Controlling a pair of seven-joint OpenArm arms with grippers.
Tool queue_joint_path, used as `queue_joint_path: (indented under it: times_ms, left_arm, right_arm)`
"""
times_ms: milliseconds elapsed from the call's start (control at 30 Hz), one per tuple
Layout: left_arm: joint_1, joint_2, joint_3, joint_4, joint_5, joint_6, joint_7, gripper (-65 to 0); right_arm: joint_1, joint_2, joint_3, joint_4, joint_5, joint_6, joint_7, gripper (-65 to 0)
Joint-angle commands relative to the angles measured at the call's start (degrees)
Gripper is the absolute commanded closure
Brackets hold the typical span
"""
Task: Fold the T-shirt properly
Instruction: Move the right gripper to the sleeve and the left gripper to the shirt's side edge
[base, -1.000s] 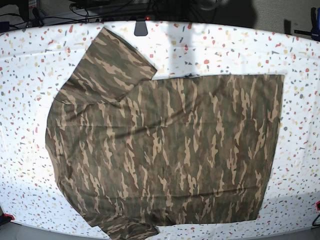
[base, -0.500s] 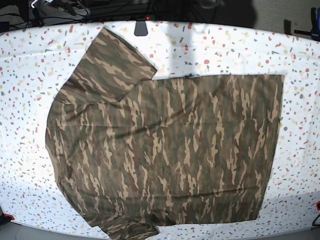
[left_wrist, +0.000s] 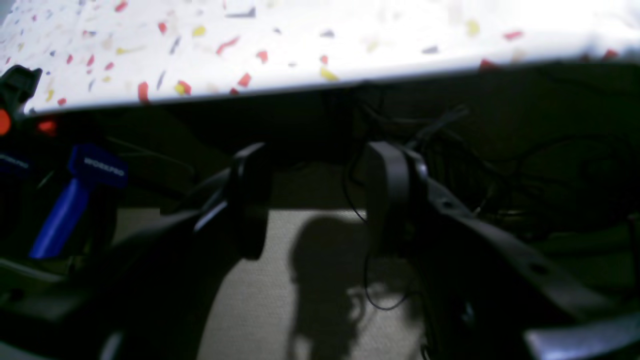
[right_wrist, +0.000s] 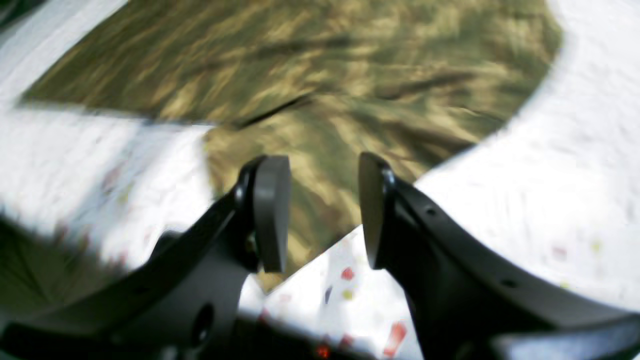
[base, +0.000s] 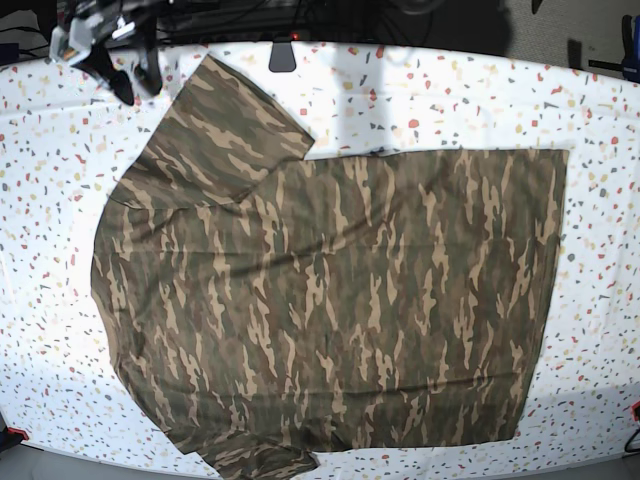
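Observation:
The camouflage T-shirt lies spread flat on the speckled white table, one sleeve pointing to the far left and its hem on the right. My right gripper hovers at the far left corner just beyond that sleeve. In the right wrist view the right gripper is open and empty, with the blurred T-shirt sleeve below and ahead of it. My left gripper is open and empty, off the table and above its height, over the floor. The collar is not visible.
A black block sits at the table's far edge. In the left wrist view a blue clamp is at the left and cables hang under the table. A red clamp sits at the near left corner.
My right gripper has come into the base view at the far left corner, close to the sleeve. The T-shirt has not moved.

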Motion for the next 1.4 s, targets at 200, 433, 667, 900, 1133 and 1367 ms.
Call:
queue_joint_path:
  times_ms: [200, 433, 667, 900, 1133, 1367]
  left_arm:
    - [1.3, -0.2, 0.0, 3.7, 0.0, 3.3, -11.0, -28.9]
    - [0.0, -0.2, 0.0, 4.6, 0.1, 9.4, -11.6, -29.0]
    - [-5.6, -0.1, 0.0, 4.6, 0.0, 9.4, -5.1, -29.0]
    - [-6.3, -0.2, 0.0, 4.6, 0.6, 9.4, -2.7, -29.0]
    - [-8.7, -0.2, 0.0, 6.9, 12.3, 9.3, 7.8, -28.9]
    - [-11.9, -0.2, 0.0, 17.2, 32.5, 9.6, 25.4, -29.0]
  right_arm:
    - [7.8, -6.5, 7.9, 0.9, 6.1, 0.2, -4.5, -23.7]
    - [12.8, -9.4, 14.8, 1.0, 6.1, 0.1, -5.2, -23.7]
    - [19.1, -13.9, 23.4, 1.0, 3.1, -17.5, -10.1, -23.7]
    - [20.3, -15.6, 30.1, 1.0, 4.2, -17.2, -14.2, -23.7]
    - [18.9, -9.5, 30.1, 1.0, 1.2, 4.5, -13.7, -23.7]
    - [18.9, -1.5, 29.9, 1.0, -18.9, 4.5, -0.7, -23.7]
